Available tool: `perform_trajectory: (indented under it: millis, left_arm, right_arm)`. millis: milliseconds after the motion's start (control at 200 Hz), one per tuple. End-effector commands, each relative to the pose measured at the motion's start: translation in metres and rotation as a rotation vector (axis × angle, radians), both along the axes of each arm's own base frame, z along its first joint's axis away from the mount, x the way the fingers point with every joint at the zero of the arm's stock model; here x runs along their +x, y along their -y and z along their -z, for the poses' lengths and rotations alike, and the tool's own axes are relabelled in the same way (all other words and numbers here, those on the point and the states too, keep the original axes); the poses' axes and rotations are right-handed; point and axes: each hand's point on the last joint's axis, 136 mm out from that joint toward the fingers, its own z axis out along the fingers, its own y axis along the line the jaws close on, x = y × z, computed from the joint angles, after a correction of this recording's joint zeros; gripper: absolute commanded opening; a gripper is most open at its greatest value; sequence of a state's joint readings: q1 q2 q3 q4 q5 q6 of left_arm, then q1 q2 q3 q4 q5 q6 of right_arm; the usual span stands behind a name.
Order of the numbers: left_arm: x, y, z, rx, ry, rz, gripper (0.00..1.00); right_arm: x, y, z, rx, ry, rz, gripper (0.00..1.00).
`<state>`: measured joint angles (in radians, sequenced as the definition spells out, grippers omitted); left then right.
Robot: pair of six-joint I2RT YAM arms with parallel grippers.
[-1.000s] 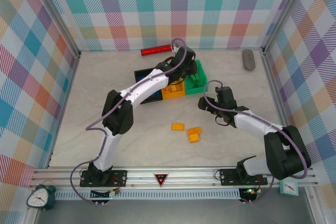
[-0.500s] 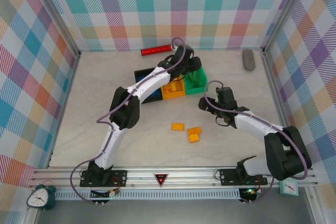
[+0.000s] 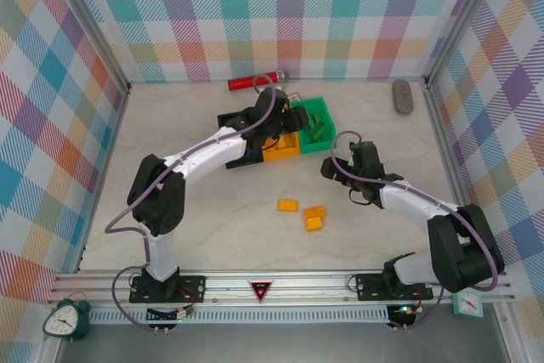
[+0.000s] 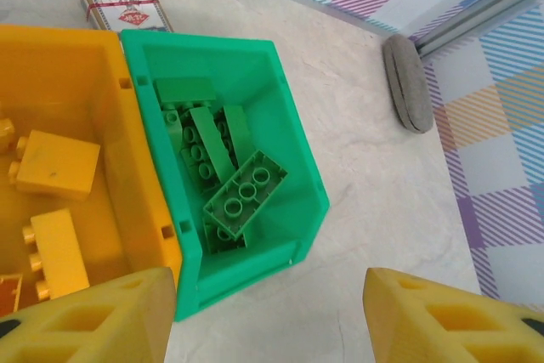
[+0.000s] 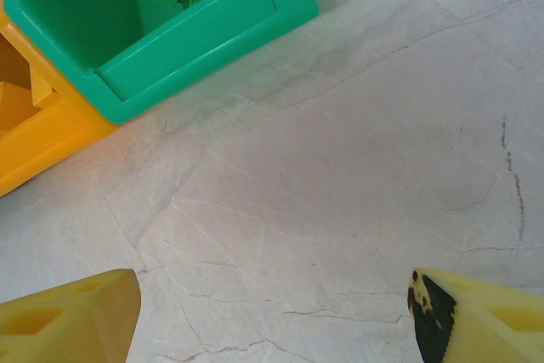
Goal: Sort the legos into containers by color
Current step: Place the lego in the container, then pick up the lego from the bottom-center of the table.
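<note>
Green bin (image 4: 293, 125) sits near card box (image 4: 126, 8), grey oval (image 4: 406, 82).

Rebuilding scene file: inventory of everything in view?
green plastic bin: 1, green, row's right end
orange plastic bin: 1, orange, middle
black plastic bin: 1, black, left end
green studded bricks: several, green, in green bin
orange-yellow studded bricks: 3+ in orange bin, 3 loose on table
red glittery cylinder: 1, red, behind bins
grey oval object: 1, grey, far right
card box: 1, red-white, behind bins
left claw: yellow, open, over bins
right claw: yellow, open, near green bin
</note>
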<state>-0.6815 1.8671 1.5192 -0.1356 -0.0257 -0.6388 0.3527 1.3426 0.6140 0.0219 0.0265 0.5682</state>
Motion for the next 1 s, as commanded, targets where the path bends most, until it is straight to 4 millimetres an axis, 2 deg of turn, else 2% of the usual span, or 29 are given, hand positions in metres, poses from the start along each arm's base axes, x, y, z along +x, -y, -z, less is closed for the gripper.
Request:
perform_trajectory:
  millis: [0, 410, 565, 670, 780, 995]
  left_arm:
    - [-0.021, -0.002, -0.004, -0.009, 0.013, 0.025, 0.59]
    - [-0.088, -0.026, 0.045, 0.134, -0.075, 0.126, 0.59]
    - [-0.106, -0.046, 0.069, 0.199, -0.124, 0.112, 0.58]
    - [-0.114, -0.062, 0.077, 0.208, -0.126, 0.069, 0.58]
    - [-0.12, -0.071, 0.081, 0.191, -0.13, 0.039, 0.58]
    - [-0.126, -0.083, 0.091, 0.181, -0.13, -0.004, 0.57]
  right_arm:
    - [0.002, -0.001, -0.003, 0.026, 0.017, 0.004, 0.82]
    - [0.003, -0.006, 0.002, 0.036, -0.003, -0.013, 0.82]
    - [-0.001, -0.012, 0.004, 0.041, -0.016, -0.056, 0.82]
    - [-0.01, -0.016, 0.01, 0.03, -0.079, -0.102, 0.82]
    - [-0.023, -0.024, 0.008, 0.066, -0.124, -0.146, 0.82]
    - [-0.063, -0.036, 0.011, 0.07, -0.265, -0.239, 0.81]
